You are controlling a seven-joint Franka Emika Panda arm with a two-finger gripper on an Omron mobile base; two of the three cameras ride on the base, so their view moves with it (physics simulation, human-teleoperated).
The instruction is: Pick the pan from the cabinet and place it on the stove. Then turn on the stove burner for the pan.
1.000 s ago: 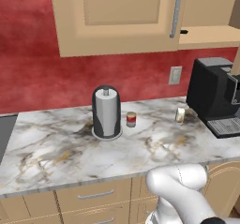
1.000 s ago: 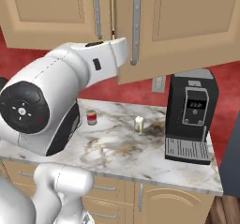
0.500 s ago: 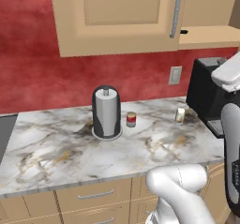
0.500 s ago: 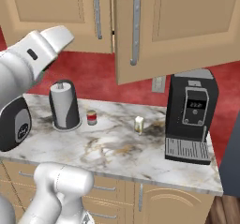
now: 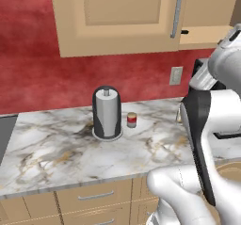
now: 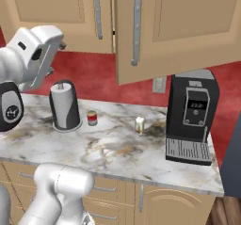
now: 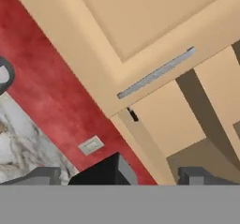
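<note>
- Gripper [image 7: 119, 174] is seen in the hand view with fingertips [image 7: 41, 175] spread wide apart; nothing is held between them.
- Gripper is pointed at the cabinet [image 7: 140, 26], with its grey bar handle [image 7: 157, 73] running diagonally across the hand view.
- One cabinet door [image 6: 183, 28] is swung open in the right base view, hanging out over the table [image 6: 117, 148]; a second door [image 6: 52, 12] beside it is seen closed.
- Cabinet inside is seen open in the hand view, with pale wood boards; the pan cannot be made out, so its place cannot be told.
- A dark strip at the left edge of the left base view may be the stove [image 5: 5, 134]; it cannot be told for sure.
- On the marble table: paper towel roll [image 5: 107, 112] upright in a holder, small red can [image 5: 132, 120] just beside it, small pale jar [image 6: 139, 125] further right, black coffee machine [image 6: 192, 116] at the right end.
- Wall outlet [image 5: 176, 75] is set in the red wall under the cabinet.
- Arm [image 5: 209, 139] is raised at the right of the left base view.
</note>
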